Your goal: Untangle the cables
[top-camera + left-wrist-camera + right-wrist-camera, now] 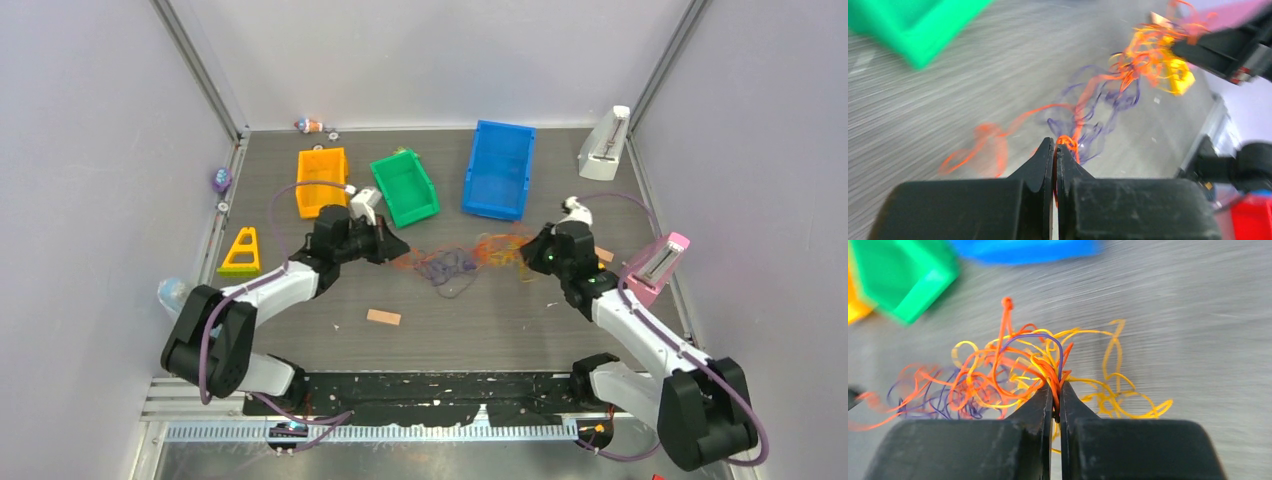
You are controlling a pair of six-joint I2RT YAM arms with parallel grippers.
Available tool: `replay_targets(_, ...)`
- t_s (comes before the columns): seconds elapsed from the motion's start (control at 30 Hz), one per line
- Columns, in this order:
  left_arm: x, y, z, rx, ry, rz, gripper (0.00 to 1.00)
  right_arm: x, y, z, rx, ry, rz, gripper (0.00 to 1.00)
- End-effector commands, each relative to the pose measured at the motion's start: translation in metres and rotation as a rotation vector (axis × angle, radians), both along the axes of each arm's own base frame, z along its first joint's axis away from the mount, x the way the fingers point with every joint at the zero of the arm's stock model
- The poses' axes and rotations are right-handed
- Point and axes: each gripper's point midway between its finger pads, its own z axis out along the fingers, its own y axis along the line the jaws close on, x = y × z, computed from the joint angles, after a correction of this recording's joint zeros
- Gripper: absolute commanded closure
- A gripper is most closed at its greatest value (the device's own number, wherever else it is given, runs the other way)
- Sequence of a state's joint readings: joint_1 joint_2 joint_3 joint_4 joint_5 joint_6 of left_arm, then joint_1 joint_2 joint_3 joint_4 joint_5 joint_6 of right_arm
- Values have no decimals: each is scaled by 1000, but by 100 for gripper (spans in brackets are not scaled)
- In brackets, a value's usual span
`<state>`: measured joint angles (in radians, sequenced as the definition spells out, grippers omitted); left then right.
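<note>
Cables: one loose tangle at mid worktop, running 9-to-3 o'clock between the two claws. Purple-black loops sit mid tangle, w/ orange-red strands trailing toward 9 and yellow bunched toward 3. The green bin is at 11 o'clock of the tangle, the blue bin at 12 to 1 and the orange bin further out at 10. All three are apart from the strands.

Left claw: at the 9 o'clock end of the tangle. In the left wrist view the fingers are pressed together, tips touching, w/ a small orange-red loop pinched at the tips. From there the strand runs toward 1 o'clock into the purple and yellow mass. More orange-red hangs slack in the air at 10 o'clock of the tips.

Right claw: at the 3 o'clock end. In the right wrist view the fingers are closed on a bundle of orange-red and yellow strands, w/ one purple strand arching just above. Yellow loops spill to 3 o'clock of the tips; the orange and purple mass lies at 9 to 10.

Left arm: from its base at 7 o'clock of the worktop it reaches toward 1 to 2, forearm low, wrist raised above the worktop.

Right arm: from its base at 5 o'clock it reaches toward 10 to 11, wrist likewise raised.

The claws face each other across the tangle. Can't tell if the strands between them are taut.
</note>
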<state>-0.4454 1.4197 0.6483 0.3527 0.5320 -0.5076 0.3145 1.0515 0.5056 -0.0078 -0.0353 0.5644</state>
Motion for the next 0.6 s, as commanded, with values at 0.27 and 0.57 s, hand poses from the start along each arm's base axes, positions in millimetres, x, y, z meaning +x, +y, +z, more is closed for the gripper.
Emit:
replay_targets(0.27,12,36,2,143,-32,119,100,-8,-22,13,-111,-40,38,16)
replay_targets(0.57,-6,11,2,223,-45,27,47,2,-6,-2,-153,50,169,22)
